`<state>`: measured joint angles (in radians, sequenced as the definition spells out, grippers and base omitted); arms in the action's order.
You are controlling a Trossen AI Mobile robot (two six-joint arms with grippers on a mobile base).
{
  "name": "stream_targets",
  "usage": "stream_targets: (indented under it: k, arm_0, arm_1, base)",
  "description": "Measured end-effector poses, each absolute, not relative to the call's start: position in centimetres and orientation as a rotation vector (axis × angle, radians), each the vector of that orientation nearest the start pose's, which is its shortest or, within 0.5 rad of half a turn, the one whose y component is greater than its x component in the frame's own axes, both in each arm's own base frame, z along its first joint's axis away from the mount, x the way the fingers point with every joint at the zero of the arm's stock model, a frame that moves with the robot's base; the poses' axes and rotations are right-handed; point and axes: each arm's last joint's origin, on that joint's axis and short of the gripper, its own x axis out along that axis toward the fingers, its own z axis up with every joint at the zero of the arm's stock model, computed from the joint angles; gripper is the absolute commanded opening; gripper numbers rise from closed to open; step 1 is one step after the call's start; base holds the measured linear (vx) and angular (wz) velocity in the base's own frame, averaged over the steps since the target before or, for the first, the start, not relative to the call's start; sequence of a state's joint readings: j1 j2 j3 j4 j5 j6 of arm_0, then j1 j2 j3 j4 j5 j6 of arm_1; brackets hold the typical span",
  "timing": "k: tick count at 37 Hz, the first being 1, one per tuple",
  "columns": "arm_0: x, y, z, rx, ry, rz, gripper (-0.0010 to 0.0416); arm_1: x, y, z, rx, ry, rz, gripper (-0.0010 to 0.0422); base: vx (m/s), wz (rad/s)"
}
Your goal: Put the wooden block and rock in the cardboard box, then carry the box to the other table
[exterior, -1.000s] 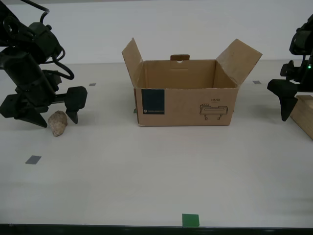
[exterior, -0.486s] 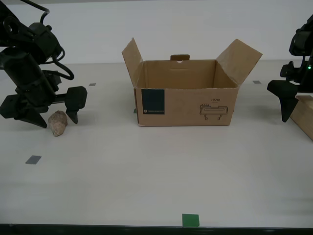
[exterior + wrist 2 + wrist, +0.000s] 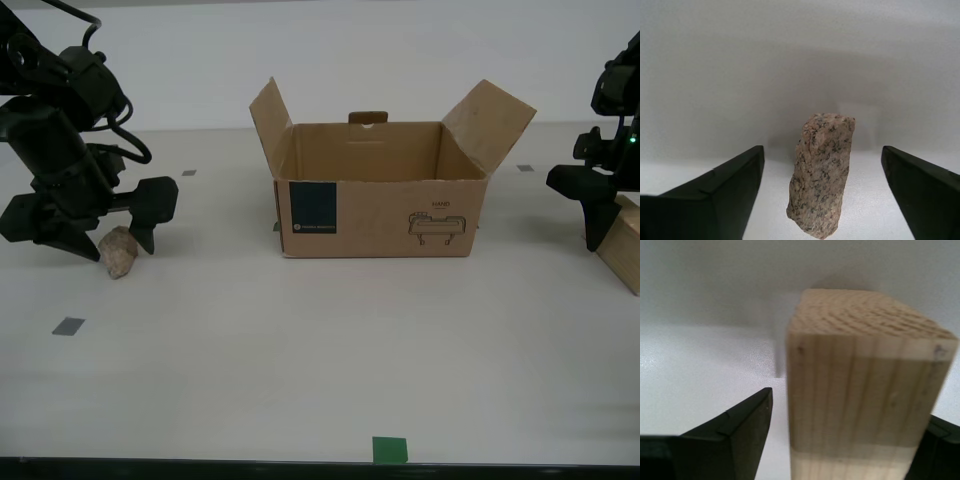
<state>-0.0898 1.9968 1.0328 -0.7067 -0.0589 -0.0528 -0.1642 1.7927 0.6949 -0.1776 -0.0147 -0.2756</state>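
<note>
1. Grey tape squares and one green tape mark [image 3: 390, 449] nearest the camera on the smooth off-white table [image 3: 320, 360]; nothing of the task lying there.
2. Step in hand, by judgement: first stage, pick-up of both loose items. Box not yet loaded; carry not yet begun.
3. Rock [image 3: 119, 251] at the exterior view's left, resting on the table, well apart from the box. Bracketed by second gripper [image 3: 822, 167], jaws wide open, gap visible on both sides of the stone in the second wrist view; nothing held.
4. Rock orientation: elongated, long axis running away from the second wrist camera, between the jaws rather than across them.
5. Wooden block [image 3: 860, 385] at the exterior view's right edge, partly cut off there. First gripper [image 3: 850, 435] open around it: one finger [image 3: 740, 435] clear of the wood, the other very close or touching, cannot tell. No firm grasp evident.
6. Block orientation: grain lines and long axis apparently running away from the first wrist camera; full length not visible.
7. Next move, by judgement: close each pair of jaws squarely across the short width, lift clear, swing inward over the box.
8. Cardboard box [image 3: 380, 215] farther back, centre, flaps upright, interior seemingly empty.
</note>
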Motion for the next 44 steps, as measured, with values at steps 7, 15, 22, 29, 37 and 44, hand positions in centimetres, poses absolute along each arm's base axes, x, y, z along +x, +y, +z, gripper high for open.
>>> stream_targets:
  k: [7,15,22,29,37,44]
  arm_0:
    - [30.75,-2.59,8.07,0.084,1.664,0.021,0.0172]
    - [30.75,-2.58,8.07,0.084,1.664,0.021,0.0111]
    - [30.75,-2.58,8.07,0.087,1.664,0.018,0.0063]
    - [30.73,-2.56,8.07,0.09,1.667,0.02,-0.0005]
    - [30.69,-2.39,8.09,0.135,1.667,0.062,-0.0002]
    - [30.69,-2.35,8.09,0.135,1.667,0.064,-0.0001]
  arm_1:
    - [26.77,-4.38,7.77,-0.129,1.277,0.052,0.0199]
    - [26.76,-4.38,7.77,-0.16,1.277,0.076,0.0113]
    - [26.72,-4.37,7.77,-0.17,1.283,0.084,0.0031]
    - [26.73,-4.38,7.78,-0.171,1.282,0.084,0.0002]
    - [26.77,-4.38,7.77,-0.171,1.276,0.083,-0.0001]
    - [26.8,-4.39,7.8,-0.162,1.274,0.075,-0.0001]
  base:
    - [0.0,0.0]
    - [0.0,0.0]
    - [0.0,0.0]
    - [0.0,0.0]
    - [0.0,0.0]
    - [0.0,0.0]
